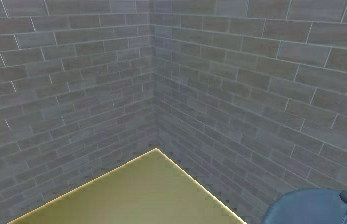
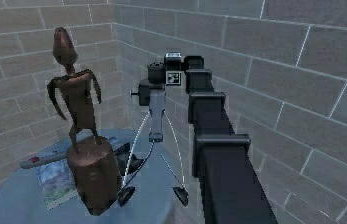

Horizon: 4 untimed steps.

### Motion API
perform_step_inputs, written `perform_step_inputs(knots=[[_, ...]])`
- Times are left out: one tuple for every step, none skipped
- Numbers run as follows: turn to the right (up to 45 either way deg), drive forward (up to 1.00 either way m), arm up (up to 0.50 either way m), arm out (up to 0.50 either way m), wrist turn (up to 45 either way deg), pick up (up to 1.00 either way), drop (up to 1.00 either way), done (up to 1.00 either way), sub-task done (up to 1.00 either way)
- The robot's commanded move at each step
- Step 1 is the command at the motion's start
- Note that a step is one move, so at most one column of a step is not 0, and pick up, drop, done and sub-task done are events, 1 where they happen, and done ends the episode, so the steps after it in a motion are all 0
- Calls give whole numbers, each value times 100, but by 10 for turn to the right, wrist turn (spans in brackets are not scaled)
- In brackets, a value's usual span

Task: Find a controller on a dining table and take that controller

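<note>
One round blue-grey table (image 2: 16,195) in a grey brick corner, one brown statue (image 2: 81,110) near its middle, one pale flat thing (image 2: 53,185) beside it, controller or not impossible to tell, one gripper (image 2: 153,192) near the statue's base, two thin fingers (image 2: 127,195), grip and hold impossible to tell

Pale flat strip (image 2: 43,156) (controller unclear) lies on round bluish table (image 2: 16,205).
</note>
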Motion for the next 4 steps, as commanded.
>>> perform_step_inputs(knots=[[0, 0, 0, 0, 450, 0, 0, 0, 0], [0, 0, 0, 0, 450, 0, 0, 0, 0], [0, 0, 0, 0, 360, 0, 0, 0, 0], [0, 0, -28, 0, 0, 0, 0, 0, 0]])
